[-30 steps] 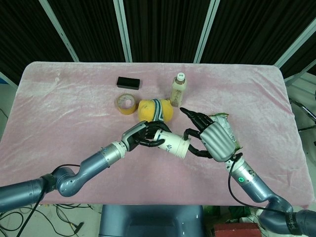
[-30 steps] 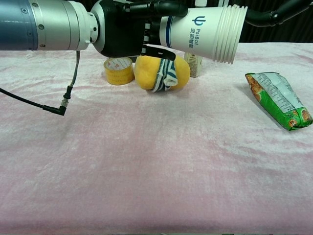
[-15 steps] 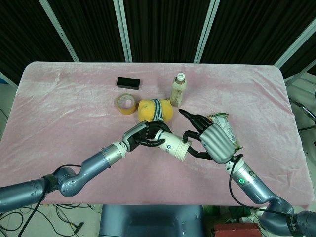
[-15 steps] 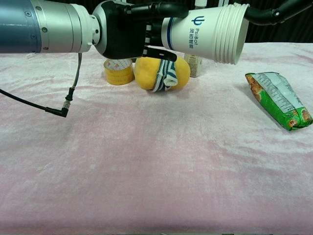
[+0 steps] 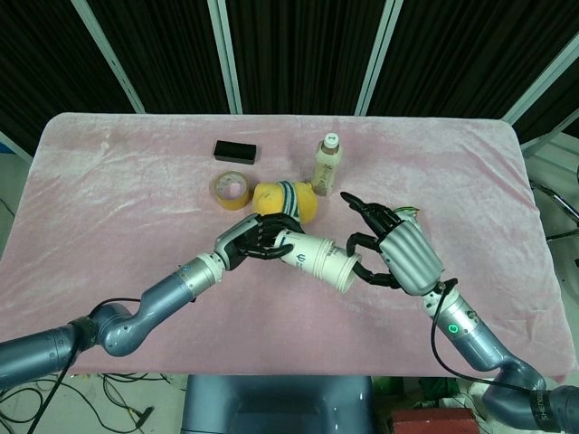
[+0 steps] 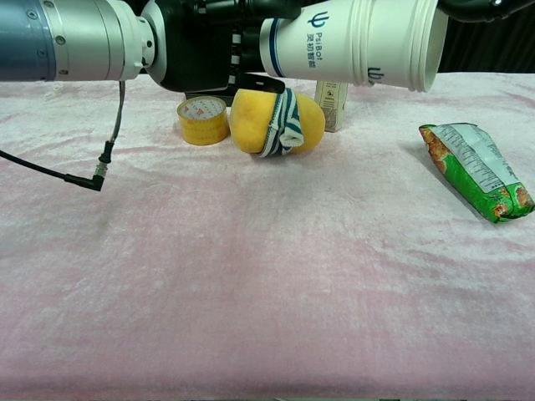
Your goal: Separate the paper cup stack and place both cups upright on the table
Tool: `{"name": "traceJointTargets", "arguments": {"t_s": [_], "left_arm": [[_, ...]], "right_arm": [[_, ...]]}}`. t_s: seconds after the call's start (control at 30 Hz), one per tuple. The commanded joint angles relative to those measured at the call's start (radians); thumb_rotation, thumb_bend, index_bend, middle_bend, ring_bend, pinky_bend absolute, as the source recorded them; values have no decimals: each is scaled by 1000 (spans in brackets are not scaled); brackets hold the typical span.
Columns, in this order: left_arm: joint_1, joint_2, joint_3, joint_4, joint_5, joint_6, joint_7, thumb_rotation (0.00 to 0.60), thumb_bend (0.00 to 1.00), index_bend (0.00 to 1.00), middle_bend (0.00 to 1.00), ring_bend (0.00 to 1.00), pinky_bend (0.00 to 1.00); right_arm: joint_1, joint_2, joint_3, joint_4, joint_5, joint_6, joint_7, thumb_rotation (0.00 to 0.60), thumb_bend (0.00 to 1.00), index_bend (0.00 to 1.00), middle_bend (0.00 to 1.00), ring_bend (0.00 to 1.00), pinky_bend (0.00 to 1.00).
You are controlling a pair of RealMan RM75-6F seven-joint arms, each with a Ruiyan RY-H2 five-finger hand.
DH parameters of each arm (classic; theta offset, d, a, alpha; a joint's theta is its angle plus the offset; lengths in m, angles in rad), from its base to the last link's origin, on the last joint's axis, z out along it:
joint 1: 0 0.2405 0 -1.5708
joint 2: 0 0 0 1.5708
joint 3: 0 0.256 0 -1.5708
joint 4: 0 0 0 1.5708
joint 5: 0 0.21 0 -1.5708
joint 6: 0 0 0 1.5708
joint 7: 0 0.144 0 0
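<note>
Cup stack (image 5: 318, 258): lying sideways above the table (image 5: 136, 199), mouth facing right, nothing showing inside.
Left hand (image 5: 251, 244): gripping the stack's base.
Right hand (image 5: 398, 258): fingers (image 5: 360, 268) touching the rim, thumb and finger pinching it.
Snack bag (image 6: 476, 171): lying right.

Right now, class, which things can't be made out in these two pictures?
- Right hand: chest view, cut off by the top edge.
- Bottle: chest view, top hidden by the cups.
- Black box: chest view, hidden by the left hand.
- Cup count: head view, too small.
</note>
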Motion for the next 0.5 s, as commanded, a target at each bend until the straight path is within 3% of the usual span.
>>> {"name": "traceJointTargets", "arguments": {"t_s": [0.03, 0.33, 0.5], "left_arm": [[17, 31, -10, 0, 11, -5, -7, 600, 358, 402, 417, 333, 515], [84, 165, -3, -24, 46, -20, 5, 600, 357, 404, 409, 328, 515], [84, 246, 28, -52, 95, -7, 120, 600, 357, 403, 401, 326, 517]], "right_arm": [[-7, 12, 1, 19, 13, 3, 27, 600, 453, 859, 6, 168, 199], [-21, 46, 13, 73, 49, 8, 89, 600, 453, 870, 6, 168, 199], [-22, 79, 7, 75, 55, -16, 83, 600, 457, 874, 5, 168, 199]]}}
